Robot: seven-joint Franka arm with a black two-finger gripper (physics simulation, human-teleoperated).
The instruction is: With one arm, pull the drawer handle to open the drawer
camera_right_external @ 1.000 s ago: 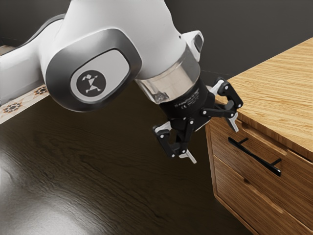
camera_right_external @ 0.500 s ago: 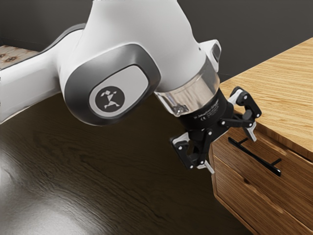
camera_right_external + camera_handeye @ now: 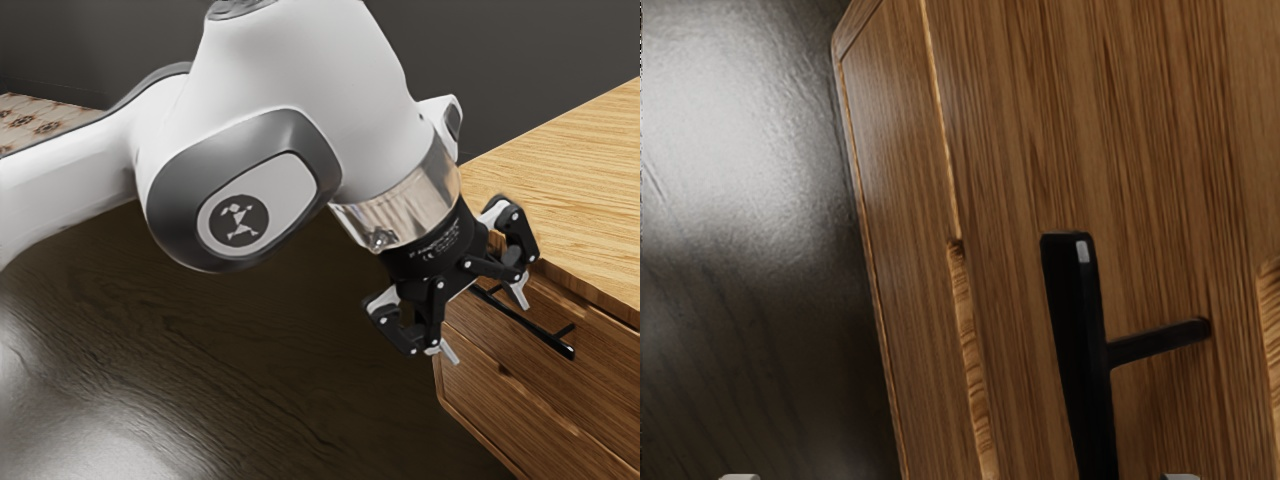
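Note:
The wooden cabinet [image 3: 570, 190] stands at the exterior view's right. Its top drawer front [image 3: 600, 365] carries a black bar handle [image 3: 548, 337]. My black gripper [image 3: 483, 320] is open at the cabinet's near corner, by the near end of the handle. One fingertip [image 3: 520, 294] lies over the drawer front above the bar, the other [image 3: 446, 351] hangs just off the cabinet's edge. Nothing is held. In the wrist view the handle [image 3: 1080, 370] runs along the drawer front [image 3: 1040, 150] straight ahead of my hand, and the drawer sits flush with the cabinet.
A second drawer front [image 3: 510, 415] lies below the top one. Dark glossy floor [image 3: 200, 380] spreads under the arm. A patterned strip [image 3: 40, 112] shows at the far back on the exterior view's left.
My arm has swung toward the exterior view's right and slightly down, bringing the open gripper from beside the cabinet corner up to the handle's near end. The drawer has not moved.

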